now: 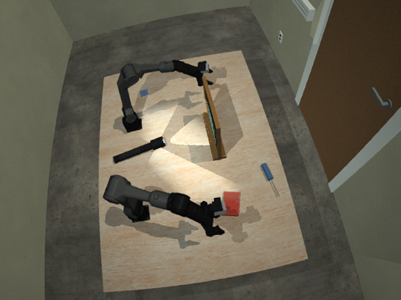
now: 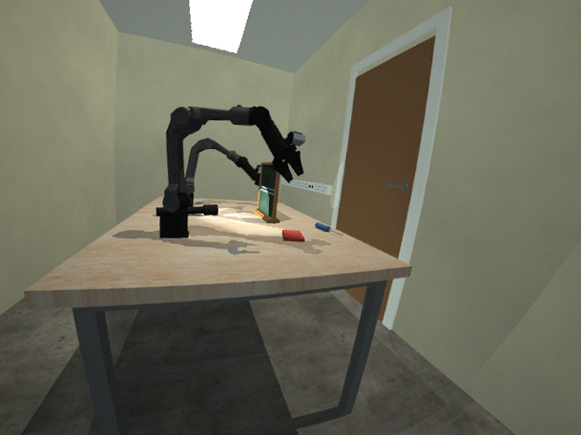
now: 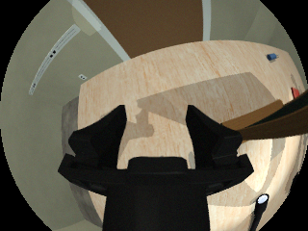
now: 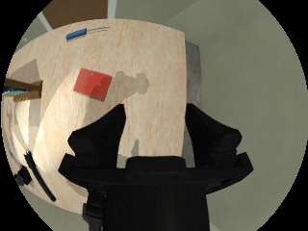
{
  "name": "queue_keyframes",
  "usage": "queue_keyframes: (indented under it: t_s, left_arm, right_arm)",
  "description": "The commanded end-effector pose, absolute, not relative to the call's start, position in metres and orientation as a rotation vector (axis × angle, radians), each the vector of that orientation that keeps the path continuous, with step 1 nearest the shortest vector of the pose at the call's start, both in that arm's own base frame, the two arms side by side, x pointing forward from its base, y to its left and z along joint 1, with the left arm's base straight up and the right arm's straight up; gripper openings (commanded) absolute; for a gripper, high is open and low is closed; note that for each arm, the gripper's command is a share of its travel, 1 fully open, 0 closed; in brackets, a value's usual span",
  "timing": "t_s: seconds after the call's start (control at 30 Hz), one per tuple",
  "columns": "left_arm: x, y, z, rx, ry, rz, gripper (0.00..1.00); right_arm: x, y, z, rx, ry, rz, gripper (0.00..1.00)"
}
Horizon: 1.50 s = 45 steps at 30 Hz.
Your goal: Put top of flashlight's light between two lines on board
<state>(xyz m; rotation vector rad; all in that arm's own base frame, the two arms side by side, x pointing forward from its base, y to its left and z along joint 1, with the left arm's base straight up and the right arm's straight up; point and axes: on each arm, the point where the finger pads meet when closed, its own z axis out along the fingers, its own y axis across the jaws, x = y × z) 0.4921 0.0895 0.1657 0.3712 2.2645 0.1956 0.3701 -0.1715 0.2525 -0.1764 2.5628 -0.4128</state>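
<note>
top view: the flashlight (image 1: 138, 150) (image 2: 210, 210) (image 3: 259, 212) (image 4: 39, 177) lies on the table, lit, its head towards the board (image 1: 217, 136) (image 2: 277, 197) (image 3: 284, 124) (image 4: 34, 91), which stands upright on its foot. the left gripper (image 1: 212, 77) (image 3: 156, 112) is near the board's far end from the red block, fully open, with nothing held. the right gripper (image 1: 219, 217) (image 2: 296, 177) (image 4: 155, 111) is well apart from the board, above the table by the red block (image 1: 231, 203) (image 2: 293, 235) (image 3: 295, 92) (image 4: 92, 84), likewise fully open and holding nothing. exterior view: a bright patch shows on the lower part of the board's face; whether its top meets the gap cannot be told. left wrist view: the board's edge is beside the open fingers, apart from the gap between them. the step in hand is judged to be a drawing back past the board, on the way to the flashlight; the next move calls for bringing the left gripper back to the flashlight. a knock could tip the board. right wrist view: the red block and the blue screwdriver (image 1: 267, 171) (image 2: 323, 227) (image 3: 272, 57) (image 4: 77, 34) lie away from the line between flashlight and board, neither obstructing the beam.
</note>
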Motion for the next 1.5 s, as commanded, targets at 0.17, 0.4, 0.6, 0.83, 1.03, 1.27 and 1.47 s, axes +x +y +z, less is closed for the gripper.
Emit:
queue_keyframes:
  t_s: [0.17,0.4,0.6,0.83,1.03,1.27,1.47]
  left_arm:
    - [0.436,0.067,0.147,0.632,2.391,0.169,1.00]
    - [0.402,0.058,0.138,0.770,2.455,0.151,1.00]
    - [0.360,0.052,0.128,0.928,2.526,0.128,1.00]
    - [0.312,0.046,0.118,1.113,2.597,0.097,1.00]
    - [0.313,0.011,0.118,1.258,2.531,0.070,1.00]
    - [0.300,-0.040,0.116,1.507,2.426,0.029,1.00]
    - [0.287,-0.074,0.114,1.682,2.334,0.005,1.00]
  right_arm:
    - [0.370,-0.172,0.253,-0.176,2.561,-0.414,1.00]
    - [0.370,-0.172,0.253,-0.176,2.561,-0.414,1.00]
    - [0.370,-0.172,0.253,-0.176,2.561,-0.414,1.00]
    - [0.370,-0.171,0.253,-0.177,2.561,-0.413,1.00]
    - [0.368,-0.162,0.251,-0.166,2.553,-0.398,1.00]
    - [0.364,-0.144,0.248,-0.152,2.540,-0.366,1.00]
    - [0.361,-0.132,0.245,-0.141,2.530,-0.343,1.00]
